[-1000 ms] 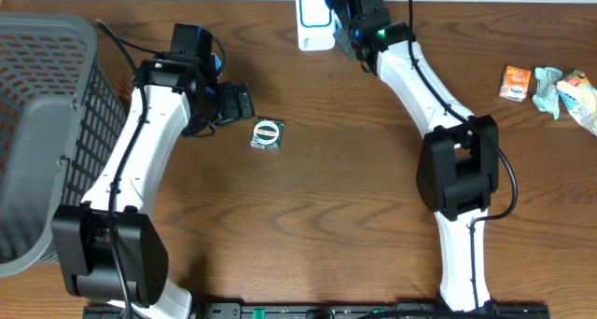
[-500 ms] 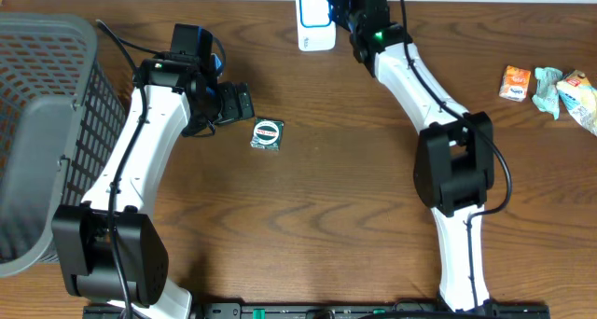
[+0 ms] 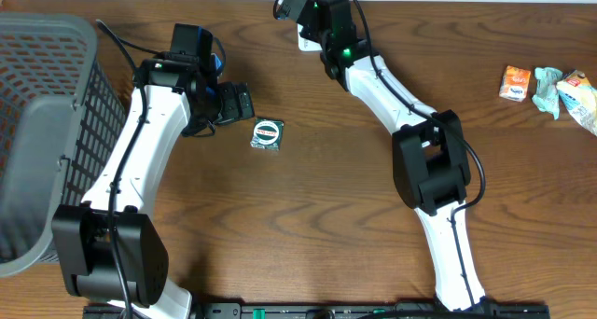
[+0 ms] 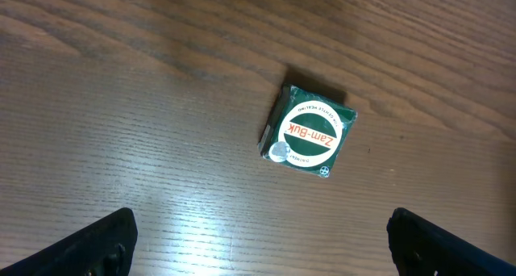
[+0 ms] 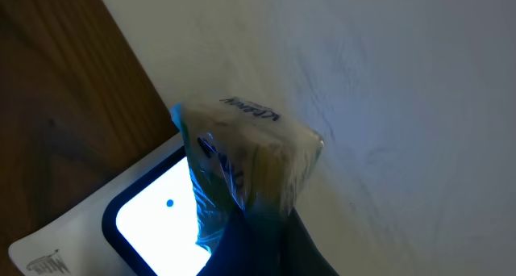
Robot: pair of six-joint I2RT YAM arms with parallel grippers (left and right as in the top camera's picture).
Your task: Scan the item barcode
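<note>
The right end effector (image 5: 256,244) is clamped on a clear-wrapped packet (image 5: 246,159), which sits tilted, close over the lit window of the white scanner (image 5: 149,215) at the table's far edge. The left end effector (image 4: 262,248) stands wide, holding nothing, well above the table (image 4: 113,106). A green Zam-Buk tin (image 4: 308,133) lies flat just ahead of it, apart from both fingers. A grey basket (image 3: 47,95) sits at the far left.
</note>
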